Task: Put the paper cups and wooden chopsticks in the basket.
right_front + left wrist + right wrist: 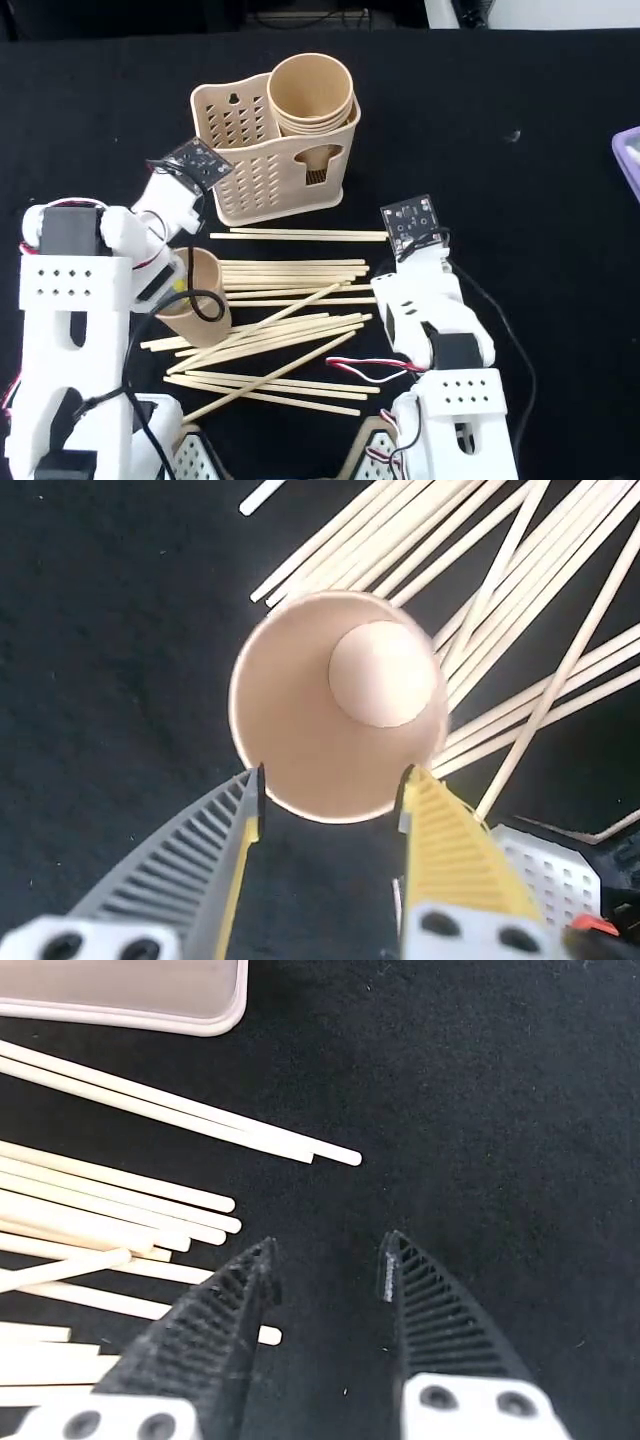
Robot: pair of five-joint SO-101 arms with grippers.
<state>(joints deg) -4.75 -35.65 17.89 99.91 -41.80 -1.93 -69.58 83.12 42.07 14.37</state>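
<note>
Left wrist view: I had one paper cup (300, 720) under my open fingers.
My left gripper (330, 780) was open partway over its rim, not gripping it, beside the scattered chopsticks (290, 270). My right gripper (325, 1260) hung open and empty over the table (530, 250) by the chopstick ends. More cups (310, 90) sat stacked in the basket (250, 175).

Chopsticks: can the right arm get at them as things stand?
Probably yes: the right end effector is open beside the loose ends of the chopsticks, with only bare black cloth between.
</note>
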